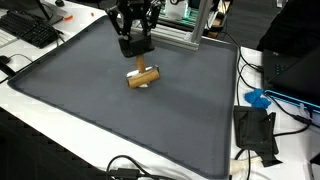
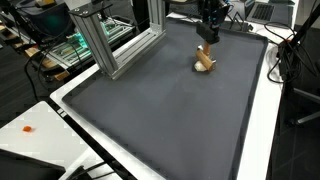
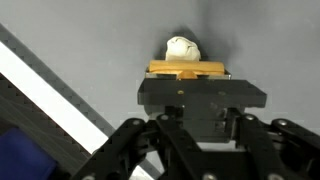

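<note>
The black hand point(image 1: 136, 52) holds a wooden roller point(image 1: 143, 78), which touches a small white piece point(image 3: 182, 47) on the grey tabletop point(image 1: 80, 105). Its fingers are closed on the handle.

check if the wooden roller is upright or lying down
Lying down: in both exterior views the wooden roller rests lengthwise on the white dough, held by its handle just under the pincer.

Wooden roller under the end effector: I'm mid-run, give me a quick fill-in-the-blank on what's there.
1. The wooden roller is held over a mat whose colour is dark ____.
2. In both exterior views the end effector hangs directly ____ the roller.
3. In the wrist view, the small rounded thing just beyond the roller is ____ in colour.
Missing words: grey; above; white.
</note>
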`<state>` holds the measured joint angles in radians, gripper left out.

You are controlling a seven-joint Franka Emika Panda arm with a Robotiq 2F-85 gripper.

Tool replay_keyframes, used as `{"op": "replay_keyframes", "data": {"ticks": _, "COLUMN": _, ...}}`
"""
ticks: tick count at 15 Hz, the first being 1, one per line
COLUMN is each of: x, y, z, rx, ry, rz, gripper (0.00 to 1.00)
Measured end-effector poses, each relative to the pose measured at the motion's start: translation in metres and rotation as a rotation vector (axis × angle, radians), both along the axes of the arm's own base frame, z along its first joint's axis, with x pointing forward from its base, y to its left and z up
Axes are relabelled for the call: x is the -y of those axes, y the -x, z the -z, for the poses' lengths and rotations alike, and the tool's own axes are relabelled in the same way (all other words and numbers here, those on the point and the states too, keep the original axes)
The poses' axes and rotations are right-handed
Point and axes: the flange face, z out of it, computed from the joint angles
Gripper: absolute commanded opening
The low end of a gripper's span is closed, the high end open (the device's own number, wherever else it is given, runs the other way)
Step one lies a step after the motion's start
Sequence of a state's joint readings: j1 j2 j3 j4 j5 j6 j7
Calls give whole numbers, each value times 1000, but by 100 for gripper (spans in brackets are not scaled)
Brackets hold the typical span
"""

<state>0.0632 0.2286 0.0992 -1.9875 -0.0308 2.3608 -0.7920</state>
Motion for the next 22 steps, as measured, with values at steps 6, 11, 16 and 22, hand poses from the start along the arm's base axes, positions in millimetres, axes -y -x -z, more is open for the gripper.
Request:
{"op": "replay_keyframes", "data": {"ticks": 6, "x": 24, "y": -4, "z": -5, "rx": -43, "ry": 7, "rz": 135, "gripper": 23}}
{"op": "replay_keyframes", "data": {"ticks": 11, "x": 48, "y": -4, "z": -7, "rx": -90, "ry": 12, "rz": 239, "gripper": 23}}
{"op": "replay_keyframes", "data": {"ticks": 16, "x": 60, "y": 0, "z": -2, "rx": -129, "ry": 19, "rz": 265, "gripper": 23}}
{"op": "replay_keyframes", "data": {"ticks": 22, "x": 51, "y": 6, "z": 6, "rx": -142, "ry": 10, "rz": 176, "gripper": 23}}
